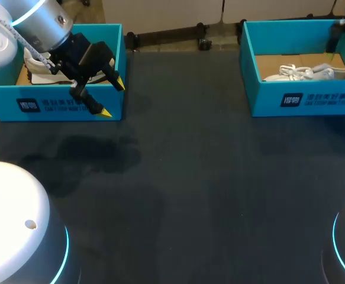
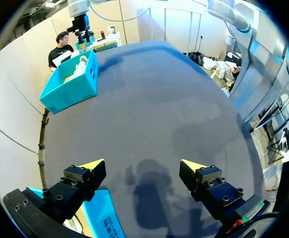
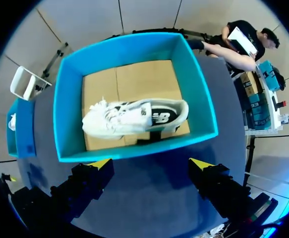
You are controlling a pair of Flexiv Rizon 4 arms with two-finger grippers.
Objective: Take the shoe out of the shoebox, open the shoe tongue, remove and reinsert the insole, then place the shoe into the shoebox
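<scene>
Left gripper, upper left of the head frame: yellow tips spread apart, nothing between them, hanging over the front right corner of the left shoebox. Part of a pale shoe shows inside that box; the arm hides the rest. Middle of the frame: dark table. Upper right: right shoebox, with a white shoe on its cardboard floor, laces loose, sitting upright.

Wrist view of the right gripper: fingers wide apart and empty, above the near wall of the box, with the shoe ahead of the tips and lying crosswise to them.

Step in hand, as you can judge it: lifting a shoe out; neither is grasped yet.

To do it well:
- come straight down inside the walls so no fingertip catches a rim
- take the shoe across its narrow width, near the collar or midfoot, not by the laces
- expect the soft upper to give; close until both fingers bear on it
- lift clear of the wall before moving toward mid-table
</scene>
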